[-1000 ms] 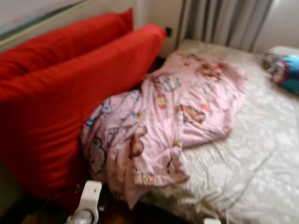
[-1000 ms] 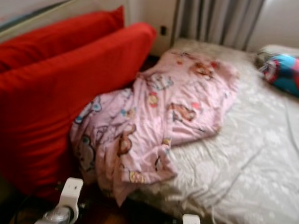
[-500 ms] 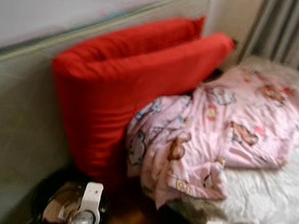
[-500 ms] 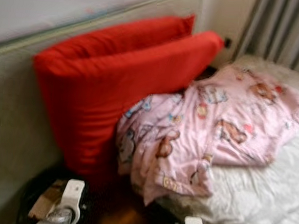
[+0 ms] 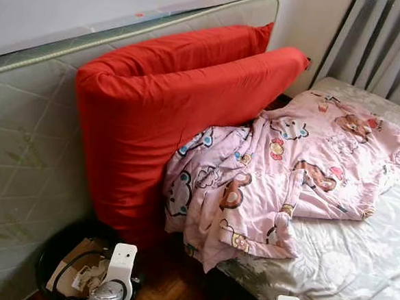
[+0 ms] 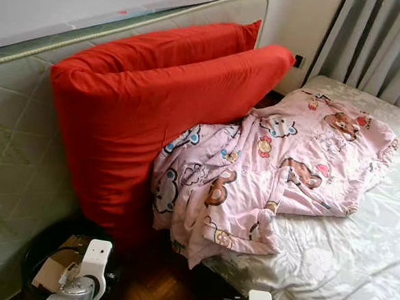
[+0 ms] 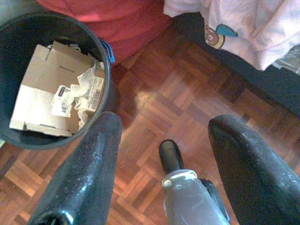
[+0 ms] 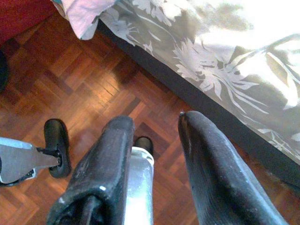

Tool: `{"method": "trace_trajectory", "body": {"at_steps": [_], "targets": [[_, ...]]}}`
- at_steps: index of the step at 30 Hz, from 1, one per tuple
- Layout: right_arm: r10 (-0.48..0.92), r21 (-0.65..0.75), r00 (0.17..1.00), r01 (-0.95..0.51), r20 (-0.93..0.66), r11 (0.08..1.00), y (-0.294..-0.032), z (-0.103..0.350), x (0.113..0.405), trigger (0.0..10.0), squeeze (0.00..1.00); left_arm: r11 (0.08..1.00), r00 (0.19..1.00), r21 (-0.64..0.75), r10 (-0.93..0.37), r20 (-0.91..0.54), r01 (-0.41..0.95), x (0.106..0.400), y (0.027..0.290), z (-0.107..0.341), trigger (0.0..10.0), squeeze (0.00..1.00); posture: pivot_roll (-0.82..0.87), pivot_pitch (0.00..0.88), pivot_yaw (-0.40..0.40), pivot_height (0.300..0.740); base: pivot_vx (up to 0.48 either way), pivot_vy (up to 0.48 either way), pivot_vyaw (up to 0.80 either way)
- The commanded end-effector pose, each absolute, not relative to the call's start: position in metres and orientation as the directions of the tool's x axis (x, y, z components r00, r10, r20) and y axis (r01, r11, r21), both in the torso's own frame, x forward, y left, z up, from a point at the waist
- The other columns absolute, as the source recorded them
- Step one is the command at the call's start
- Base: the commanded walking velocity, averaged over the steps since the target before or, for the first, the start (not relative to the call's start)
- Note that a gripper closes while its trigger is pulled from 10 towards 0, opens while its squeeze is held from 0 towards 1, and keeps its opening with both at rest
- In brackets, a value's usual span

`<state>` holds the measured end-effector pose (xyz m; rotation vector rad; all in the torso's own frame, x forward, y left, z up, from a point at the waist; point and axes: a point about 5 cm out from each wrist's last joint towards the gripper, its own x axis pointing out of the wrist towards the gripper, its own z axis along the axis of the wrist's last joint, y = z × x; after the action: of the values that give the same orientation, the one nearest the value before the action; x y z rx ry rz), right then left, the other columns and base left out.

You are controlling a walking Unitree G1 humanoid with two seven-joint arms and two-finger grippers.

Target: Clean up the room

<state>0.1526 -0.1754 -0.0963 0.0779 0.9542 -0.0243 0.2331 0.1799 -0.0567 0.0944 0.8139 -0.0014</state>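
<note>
A pink cartoon-print blanket (image 5: 280,176) lies crumpled on the bed (image 5: 357,257), one end hanging over the bed's near corner toward the floor. A thick red folded cushion (image 5: 168,113) leans against a grey-green mattress (image 5: 28,158) that stands along the wall. On the floor at the left is a black bin (image 7: 105,65) holding a flattened cardboard box (image 7: 44,89) and crumpled paper. Both arms hang low. My left gripper (image 7: 168,123) is open above the parquet beside the bin. My right gripper (image 8: 154,121) is open above the floor by the bed's edge.
Grey curtains (image 5: 379,46) hang behind the bed's far end. A strip of parquet floor (image 7: 187,103) runs between the red cushion and the bed. The bed has a silver floral sheet (image 8: 225,61) over a dark base. My own feet (image 8: 56,145) stand on the parquet.
The camera has swung left and the picture has sharpened. The bin and standing mattress came into view, and the striped pillow left it. Nothing in the room has moved.
</note>
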Motion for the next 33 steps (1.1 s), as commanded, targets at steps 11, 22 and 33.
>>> {"method": "trace_trajectory", "body": {"at_steps": [11,22,33], "targets": [[0.006,0.053,0.577,0.065,-0.817,0.996,-0.178,-0.097,0.150,10.0,0.00,0.993,0.682,0.098,0.031,-0.730,0.060,0.213,0.193,-0.065,10.0,0.00,-0.02,0.023,-0.045,0.740,0.000,0.000,-0.39],[0.012,0.057,0.579,0.059,-0.815,0.997,-0.177,-0.097,0.149,10.0,0.00,0.993,0.649,0.106,0.043,-0.760,0.058,0.212,0.186,-0.069,10.0,0.00,-0.02,0.025,-0.044,0.740,0.000,-0.362,0.00],[0.014,0.056,0.578,0.055,-0.816,0.997,-0.177,-0.097,0.149,10.0,0.00,0.994,0.649,0.100,0.052,-0.759,0.037,0.200,0.200,-0.072,10.0,0.00,-0.02,0.021,-0.045,0.740,0.000,0.000,0.00]]}}
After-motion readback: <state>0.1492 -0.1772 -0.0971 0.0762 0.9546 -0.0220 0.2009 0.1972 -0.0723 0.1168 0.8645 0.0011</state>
